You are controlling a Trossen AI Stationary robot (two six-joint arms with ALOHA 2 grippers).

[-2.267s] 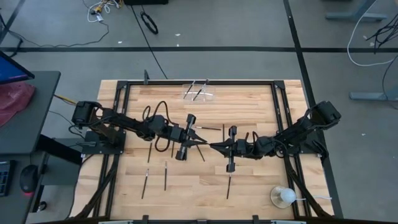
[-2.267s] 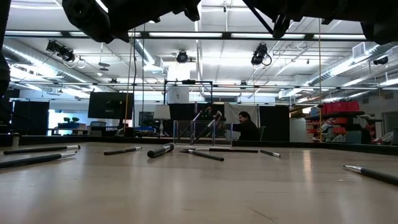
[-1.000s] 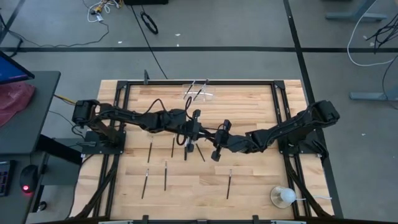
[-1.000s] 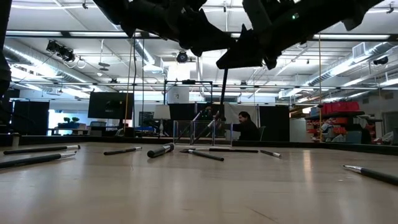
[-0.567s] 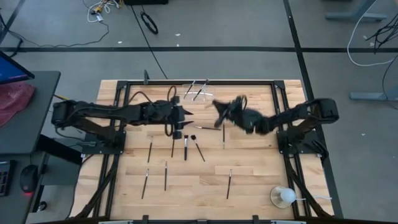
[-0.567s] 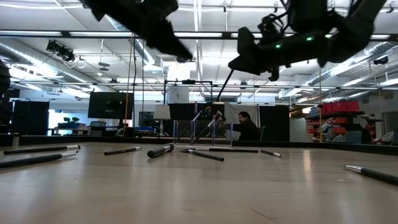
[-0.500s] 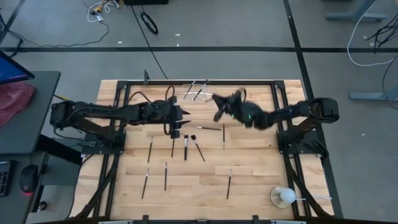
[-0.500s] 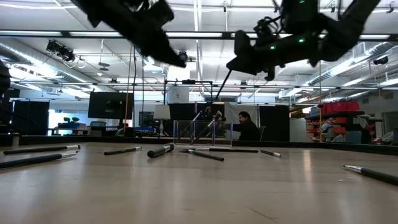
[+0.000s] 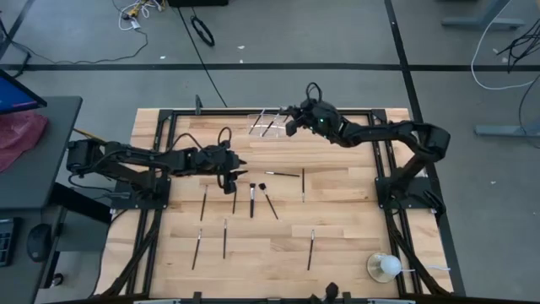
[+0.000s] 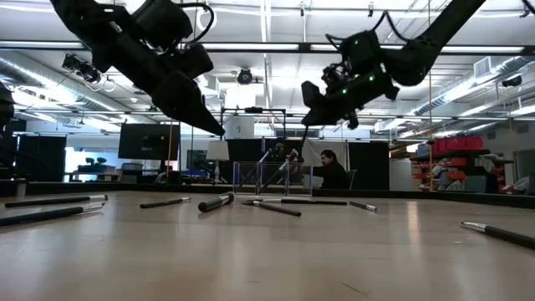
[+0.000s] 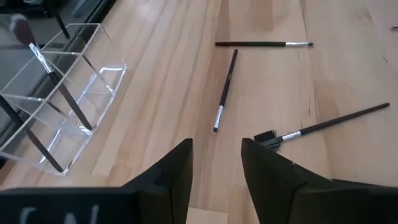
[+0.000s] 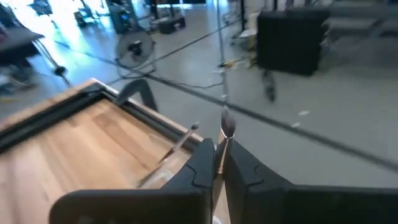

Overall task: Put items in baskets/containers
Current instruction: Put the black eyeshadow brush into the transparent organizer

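The clear holder [image 9: 270,125] stands near the table's far edge with two brushes leaning in its compartments [image 11: 56,106]. My right gripper [image 9: 291,118] hovers just beside it, on its right, shut on a thin black brush [image 12: 226,127]. My left gripper [image 9: 242,174] is open over the table's middle, above several loose brushes, with nothing between its fingers [image 11: 216,168]. The nearest of these are a brush [image 11: 225,87] straight ahead and a comb-headed one [image 11: 323,127]. My right gripper pinches the brush's handle [image 12: 219,154] between its two fingers. The brush runs along the fingers, and its bristle end [image 12: 227,124] sticks out past the fingertips. The brush is lifted clear of the table. Its rear end is hidden by the gripper.
Several brushes lie flat on the wood, in a row [image 9: 251,198] at the middle and more toward the near edge [image 9: 224,238]. A white ball on a clear base [image 9: 384,267] stands at the near right corner. A black frame [image 9: 377,152] borders the table.
My right gripper has swung from the table's middle toward the far edge, up to the clear holder, carrying the brush clear of the table. My left gripper has drawn back toward the table's left edge and tipped downward.
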